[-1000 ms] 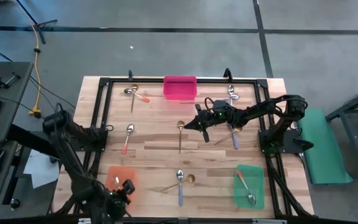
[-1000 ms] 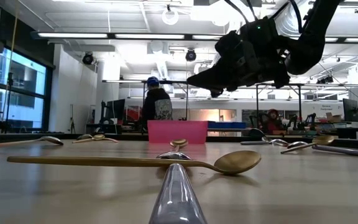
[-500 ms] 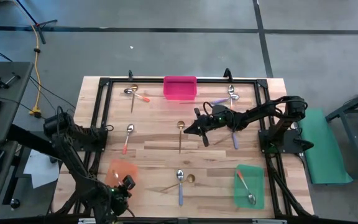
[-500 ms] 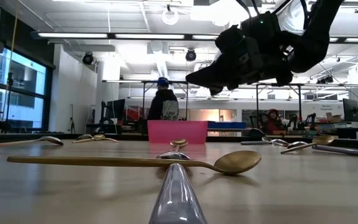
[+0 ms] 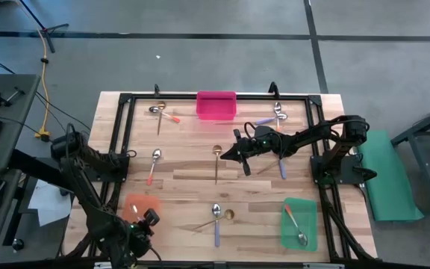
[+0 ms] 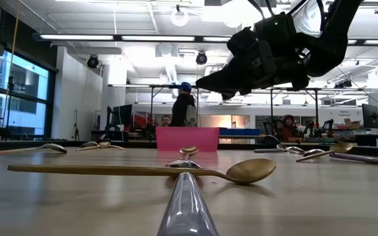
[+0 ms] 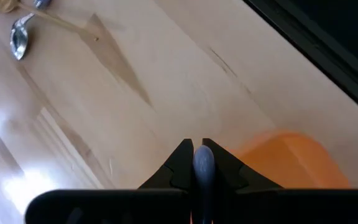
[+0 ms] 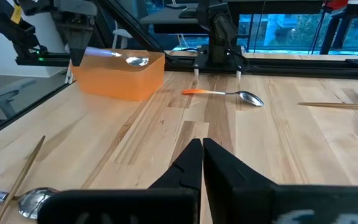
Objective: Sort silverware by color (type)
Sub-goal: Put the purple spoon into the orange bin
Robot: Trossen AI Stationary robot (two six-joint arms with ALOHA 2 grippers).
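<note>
A wooden desk (image 5: 192,161) carries scattered spoons. The left tool (image 7: 194,163), clamped on a purple-handled spoon (image 7: 203,163), hangs just above the orange tray (image 5: 142,205), likely to drop it there. The right tool (image 5: 227,155) hovers pinched empty beside a gold spoon (image 5: 216,161).

A spoon (image 8: 225,93) lies on the table (image 8: 278,155) ahead of the right gripper (image 8: 201,152). Ahead to one side sits a tray (image 8: 118,75). A second spoon (image 8: 17,186) lies close beside the gripper.
</note>
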